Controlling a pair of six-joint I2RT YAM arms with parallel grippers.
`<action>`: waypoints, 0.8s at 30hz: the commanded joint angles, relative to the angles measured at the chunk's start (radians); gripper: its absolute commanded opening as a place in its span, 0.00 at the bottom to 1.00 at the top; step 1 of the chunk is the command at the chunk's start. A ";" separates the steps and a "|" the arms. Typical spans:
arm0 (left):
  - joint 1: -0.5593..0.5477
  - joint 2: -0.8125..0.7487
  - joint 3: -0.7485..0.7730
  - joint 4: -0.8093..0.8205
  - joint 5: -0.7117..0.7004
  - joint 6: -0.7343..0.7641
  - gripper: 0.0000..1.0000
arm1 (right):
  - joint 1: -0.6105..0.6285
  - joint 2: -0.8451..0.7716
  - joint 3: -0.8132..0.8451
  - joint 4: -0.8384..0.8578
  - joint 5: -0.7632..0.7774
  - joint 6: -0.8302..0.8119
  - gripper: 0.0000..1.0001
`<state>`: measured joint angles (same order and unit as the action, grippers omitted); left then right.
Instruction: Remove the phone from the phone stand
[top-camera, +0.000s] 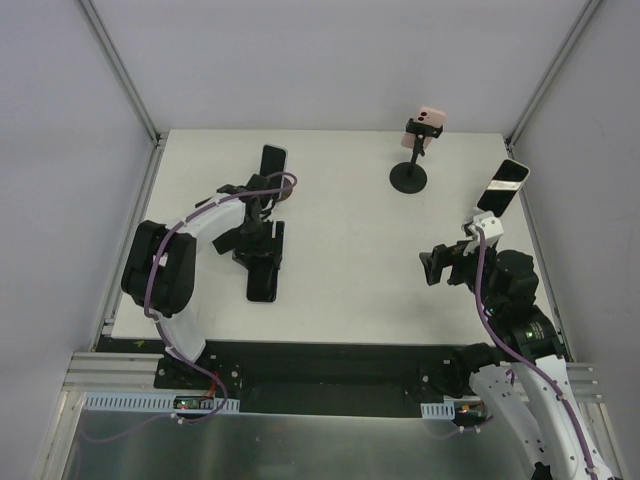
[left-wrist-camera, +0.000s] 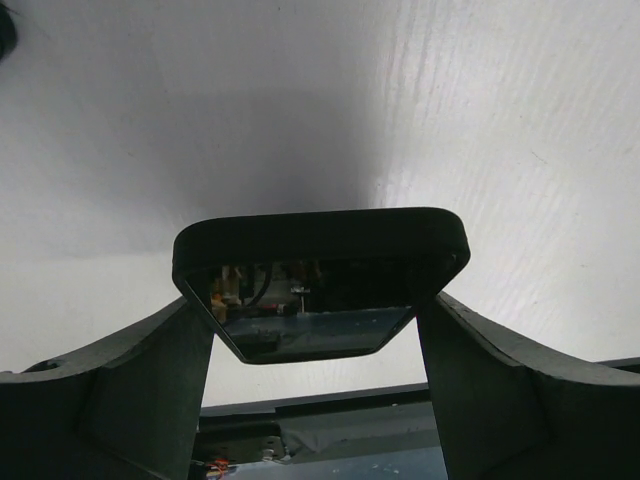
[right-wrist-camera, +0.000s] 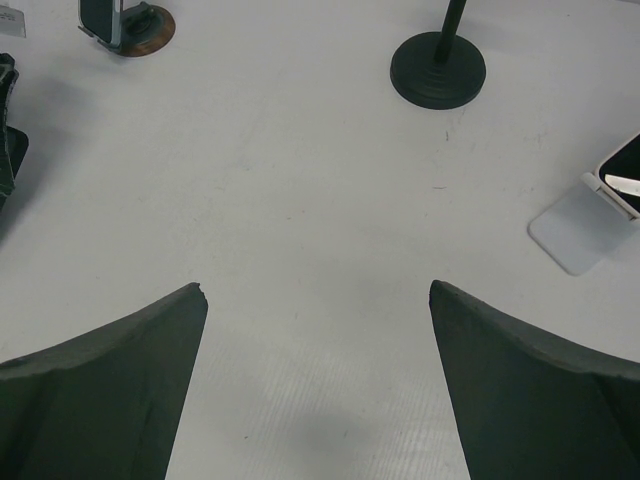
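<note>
My left gripper (top-camera: 257, 243) is shut on a black phone (top-camera: 263, 268) that reaches toward the near edge, low over the white table (top-camera: 350, 290). In the left wrist view both fingers (left-wrist-camera: 110, 390) press the sides of the phone (left-wrist-camera: 320, 250), whose glass faces the camera. A second dark phone (top-camera: 272, 163) stands in a round stand just beyond the left gripper. A pink phone (top-camera: 431, 117) is clamped on a black pole stand (top-camera: 409, 177) at the back. Another phone (top-camera: 507, 185) leans on a white stand at the right. My right gripper (top-camera: 432, 268) is open and empty; in its wrist view (right-wrist-camera: 316, 288) it hangs over bare table.
The right wrist view shows the black stand's base (right-wrist-camera: 437, 68), the white stand (right-wrist-camera: 580, 228) and the round brown stand with its phone (right-wrist-camera: 120, 22). Grey walls and metal posts enclose the table on three sides.
</note>
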<state>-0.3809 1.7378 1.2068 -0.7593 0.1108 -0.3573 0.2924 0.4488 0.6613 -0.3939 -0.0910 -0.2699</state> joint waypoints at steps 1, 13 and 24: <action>-0.007 0.026 -0.027 -0.006 0.056 0.029 0.00 | 0.005 0.001 -0.005 0.033 0.004 0.003 0.96; -0.007 0.035 -0.099 -0.026 0.043 0.012 0.00 | 0.004 -0.002 -0.029 0.059 0.007 0.005 0.96; -0.012 0.055 -0.110 -0.028 0.038 0.009 0.48 | 0.004 -0.022 -0.034 0.056 0.023 0.001 0.96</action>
<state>-0.3809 1.7809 1.1145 -0.7296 0.1482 -0.3492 0.2924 0.4404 0.6270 -0.3851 -0.0837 -0.2703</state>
